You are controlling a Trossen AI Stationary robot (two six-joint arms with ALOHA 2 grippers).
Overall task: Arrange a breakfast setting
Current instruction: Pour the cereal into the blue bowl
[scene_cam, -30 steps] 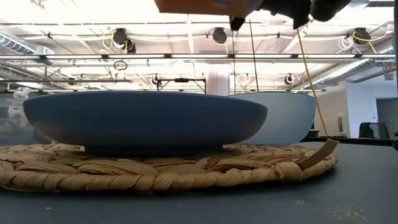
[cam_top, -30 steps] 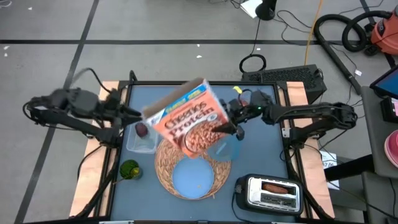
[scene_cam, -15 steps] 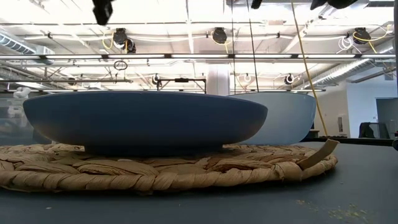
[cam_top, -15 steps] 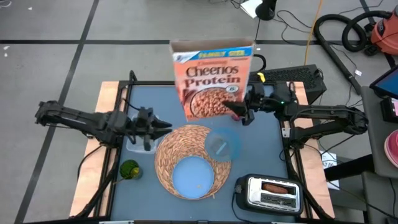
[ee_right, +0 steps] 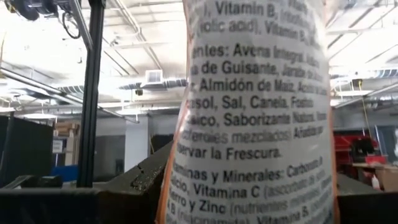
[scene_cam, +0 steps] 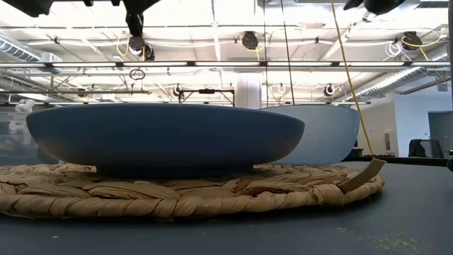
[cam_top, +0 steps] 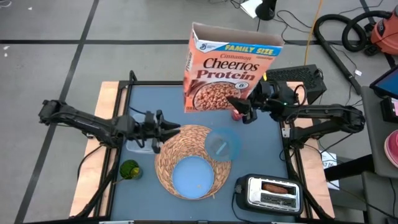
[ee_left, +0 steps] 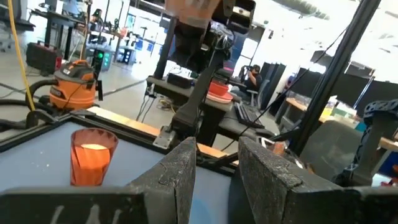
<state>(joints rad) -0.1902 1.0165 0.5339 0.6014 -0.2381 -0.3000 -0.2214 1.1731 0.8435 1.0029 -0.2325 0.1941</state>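
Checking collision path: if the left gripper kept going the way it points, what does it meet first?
Likely the woven placemat rim: the left gripper, fingers open, points right at its edge. Height above it is unclear; the clear bowl lies beyond.

Possibly bread [cam_top: 278, 186], half-hidden in toaster [cam_top: 268, 193]

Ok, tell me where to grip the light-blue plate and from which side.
Pinch the light-blue plate by its rim on the left side, coming from above: it lies flat on the placemat with an upturned wall, and the clear bowl crowds its far right.
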